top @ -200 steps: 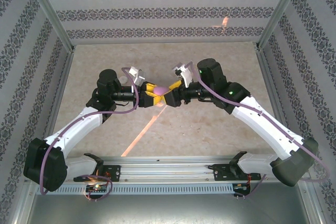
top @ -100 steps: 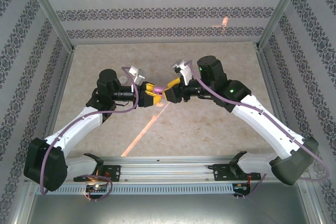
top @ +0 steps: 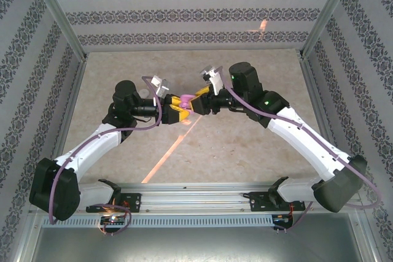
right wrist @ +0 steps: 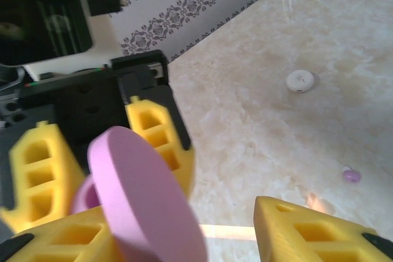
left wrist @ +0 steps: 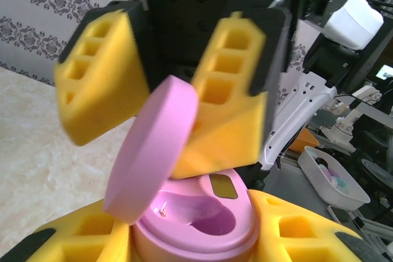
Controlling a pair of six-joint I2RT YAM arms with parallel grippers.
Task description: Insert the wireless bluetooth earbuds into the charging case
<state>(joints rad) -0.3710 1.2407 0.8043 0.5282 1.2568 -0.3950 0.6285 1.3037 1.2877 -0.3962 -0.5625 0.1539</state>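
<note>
Clamping smooth oval lilac case (left wrist: 153,151), clamshell open: left claw (left wrist: 195,240).

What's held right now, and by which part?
Left gripper clamps the charging case by its base sides. Right gripper holds nothing; its fingers straddle the open lid.

We see a charging case (left wrist: 184,222) of smooth, slightly glossy plastic, yellow finger pads (left wrist: 228,132) of matt, foam-like material, and a table (right wrist: 258,108) with a polished, marble-like surface.
</note>
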